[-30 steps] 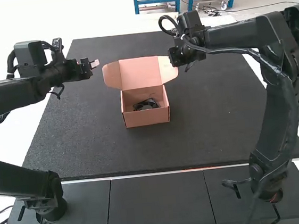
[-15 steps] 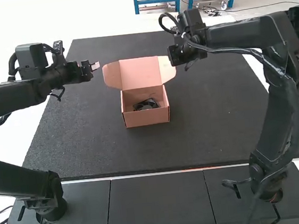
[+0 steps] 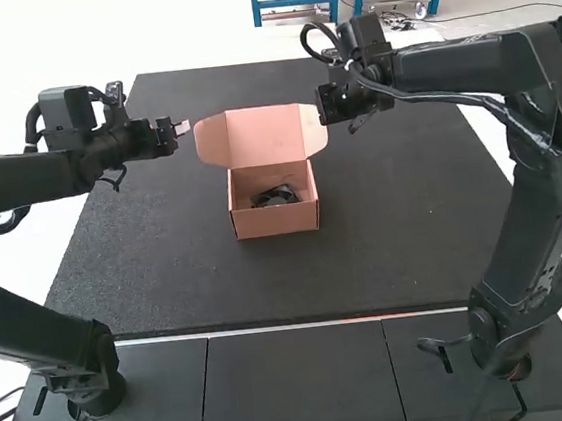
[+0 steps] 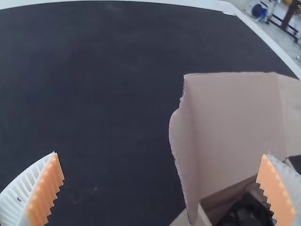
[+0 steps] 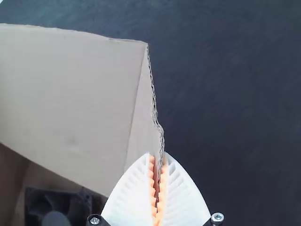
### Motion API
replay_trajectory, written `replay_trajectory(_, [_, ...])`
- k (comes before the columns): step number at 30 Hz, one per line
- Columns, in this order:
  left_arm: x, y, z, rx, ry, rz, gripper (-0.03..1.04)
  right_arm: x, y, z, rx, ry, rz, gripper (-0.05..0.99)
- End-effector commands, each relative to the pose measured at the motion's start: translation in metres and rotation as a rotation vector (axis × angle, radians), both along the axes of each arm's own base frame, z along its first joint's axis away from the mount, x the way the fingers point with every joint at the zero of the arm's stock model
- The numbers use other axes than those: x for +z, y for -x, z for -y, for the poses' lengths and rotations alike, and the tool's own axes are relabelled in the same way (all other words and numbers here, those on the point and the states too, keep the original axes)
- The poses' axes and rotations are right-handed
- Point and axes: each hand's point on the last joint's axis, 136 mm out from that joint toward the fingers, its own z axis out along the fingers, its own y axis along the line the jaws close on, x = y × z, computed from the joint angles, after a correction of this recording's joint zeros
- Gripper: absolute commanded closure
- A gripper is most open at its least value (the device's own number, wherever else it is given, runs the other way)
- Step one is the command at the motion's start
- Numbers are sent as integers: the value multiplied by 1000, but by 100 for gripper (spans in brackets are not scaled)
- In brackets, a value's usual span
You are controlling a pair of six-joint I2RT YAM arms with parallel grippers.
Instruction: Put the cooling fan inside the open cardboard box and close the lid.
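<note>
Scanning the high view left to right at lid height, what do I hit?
left gripper → cardboard box lid, standing open → right gripper, shut on the lid's right flap.

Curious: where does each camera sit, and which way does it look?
High view: above and behind the arms, looking down at the cardboard box; both arms, left end effector and right end effector show.
Left wrist view: on the left wrist, facing the lid; its open fingers show.
Right wrist view: on the right wrist, facing the lid; its fingers pinch the flap.
All share lid and cooling fan.
</note>
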Motion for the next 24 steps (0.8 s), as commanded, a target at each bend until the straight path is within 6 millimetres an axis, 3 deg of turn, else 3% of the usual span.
replay_trajectory(1, [-2, -9, 1, 2, 1, -1, 4, 18, 8, -5, 20, -22, 31, 96])
replay_trajectory(11, [-14, -19, 43, -97, 1, -19, 5, 17, 21, -11, 55, -30, 25, 96])
replay_trajectory(24, [-14, -36, 49, -102, 14, -14, 11, 15, 29, -10, 75, -44, 23, 96])
